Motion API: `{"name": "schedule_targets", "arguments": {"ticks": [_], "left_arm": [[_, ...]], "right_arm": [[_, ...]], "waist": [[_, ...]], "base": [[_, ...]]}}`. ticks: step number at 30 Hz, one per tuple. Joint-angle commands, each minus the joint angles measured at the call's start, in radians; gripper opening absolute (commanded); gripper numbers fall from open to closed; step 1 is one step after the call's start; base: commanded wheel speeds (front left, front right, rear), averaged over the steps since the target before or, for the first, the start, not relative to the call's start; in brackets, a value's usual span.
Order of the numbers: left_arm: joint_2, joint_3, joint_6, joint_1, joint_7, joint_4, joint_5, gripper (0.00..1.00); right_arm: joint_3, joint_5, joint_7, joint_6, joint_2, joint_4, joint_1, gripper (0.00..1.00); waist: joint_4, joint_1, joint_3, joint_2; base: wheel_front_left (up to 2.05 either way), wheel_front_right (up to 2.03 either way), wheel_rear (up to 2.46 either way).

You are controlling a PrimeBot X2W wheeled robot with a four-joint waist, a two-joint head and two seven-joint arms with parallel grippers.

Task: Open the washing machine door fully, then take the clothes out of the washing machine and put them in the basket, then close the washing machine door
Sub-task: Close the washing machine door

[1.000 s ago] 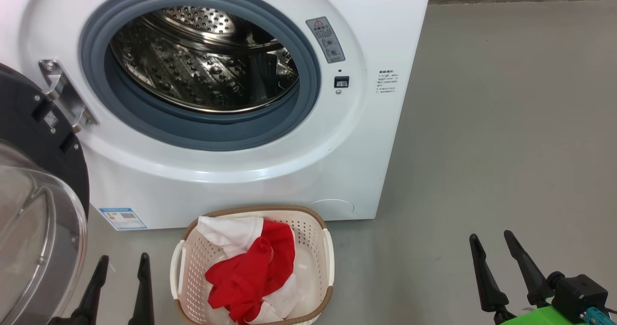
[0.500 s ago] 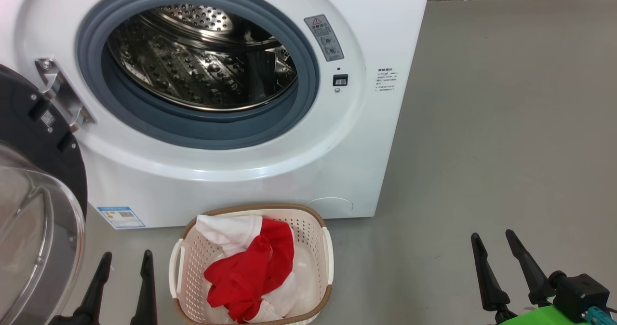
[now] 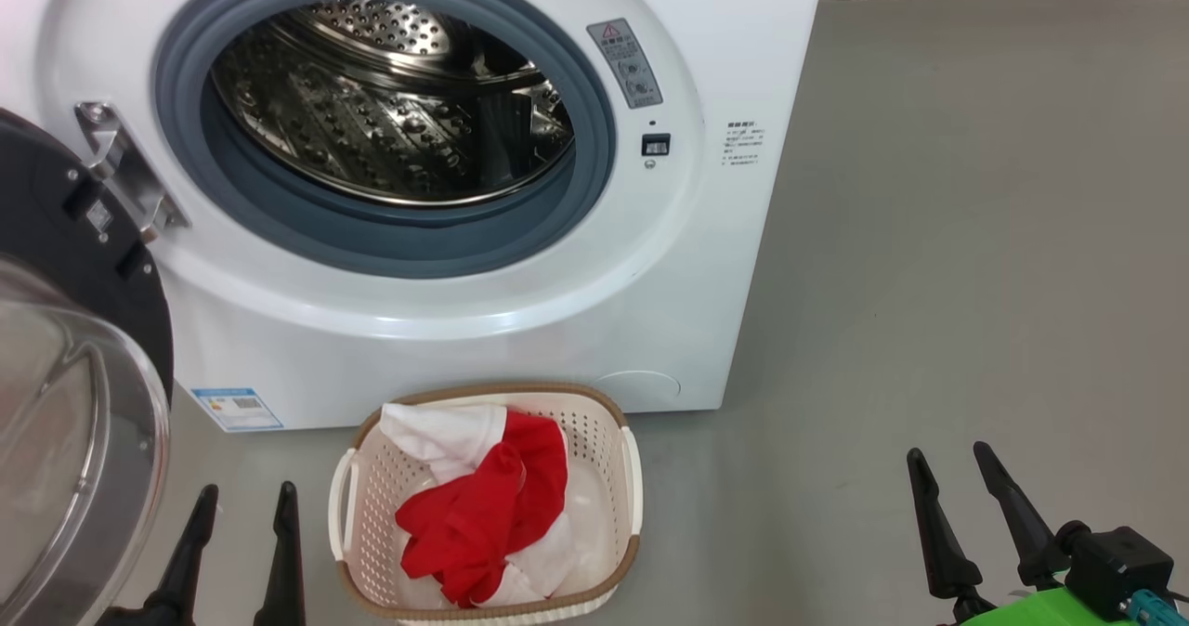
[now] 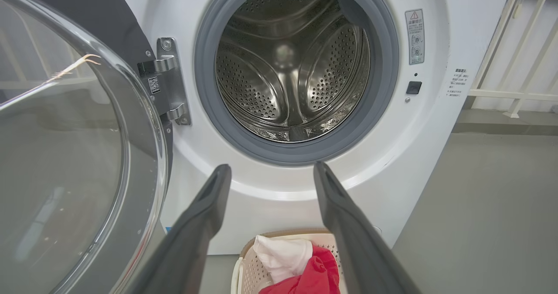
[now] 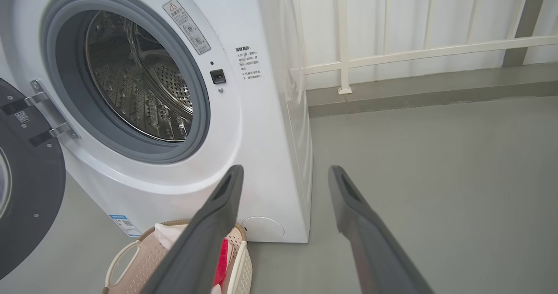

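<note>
The white washing machine (image 3: pixel 687 13) stands with its bare steel drum (image 3: pixel 390 106) exposed. Its door (image 3: pixel 65 357) hangs swung open at the left, black ring and clear glass bowl facing me; the left wrist view has that door (image 4: pixel 65 154) large on its left. On the floor in front sits the cream basket (image 3: pixel 624 477), holding the clothes, a red garment (image 3: pixel 483 515) over a white one (image 3: pixel 441 440). My left gripper (image 3: pixel 246 496) is open, low between door and basket, nothing between its fingers. My right gripper (image 3: pixel 947 454) is open over bare floor at the lower right.
Grey floor (image 3: pixel 975 236) stretches to the right of the machine. A pale railing (image 5: pixel 414 52) and a low kerb run along the back wall behind it. The open door crowds the space left of my left gripper.
The whole head view has shifted slightly, so the washer and basket sit a little higher in it. Both grippers stay open in the same places; the clothes lie unchanged.
</note>
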Motion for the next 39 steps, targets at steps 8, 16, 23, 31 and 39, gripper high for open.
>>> {"name": "schedule_targets", "arguments": {"ticks": [8, 16, 23, 31, 39], "left_arm": [[0.01, 0.027, 0.003, -0.02, -0.005, -0.032, 0.004, 1.0], [0.01, 0.023, 0.002, -0.016, -0.005, -0.03, 0.0, 1.0], [0.01, 0.015, 0.004, -0.013, -0.005, -0.03, -0.005, 1.0], [0.01, 0.0, 0.038, -0.004, -0.005, -0.019, -0.043, 1.0], [0.01, -0.038, 0.085, 0.009, -0.005, -0.012, -0.071, 1.0]], "right_arm": [[0.019, 0.001, -0.006, 0.006, -0.008, -0.023, -0.036, 1.0], [0.018, 0.003, -0.006, 0.006, -0.006, -0.02, -0.034, 1.0], [0.017, 0.003, -0.006, 0.006, -0.008, -0.021, -0.031, 1.0], [0.036, 0.001, -0.006, 0.006, -0.016, -0.016, -0.036, 1.0], [0.062, 0.005, -0.006, 0.006, -0.034, -0.003, -0.041, 1.0]], "waist": [[0.0, 0.0, -0.002, 0.0], [0.002, 0.0, -0.009, 0.0], [0.009, 0.0, -0.014, 0.0], [0.071, 0.0, -0.011, 0.0], [0.199, 0.0, -0.015, 0.0]], "base": [[-1.28, 1.28, 0.0], [-0.45, 0.45, 0.0], [0.0, 0.0, 0.0], [0.0, 0.0, 0.0], [0.0, 0.0, 0.0]]}}
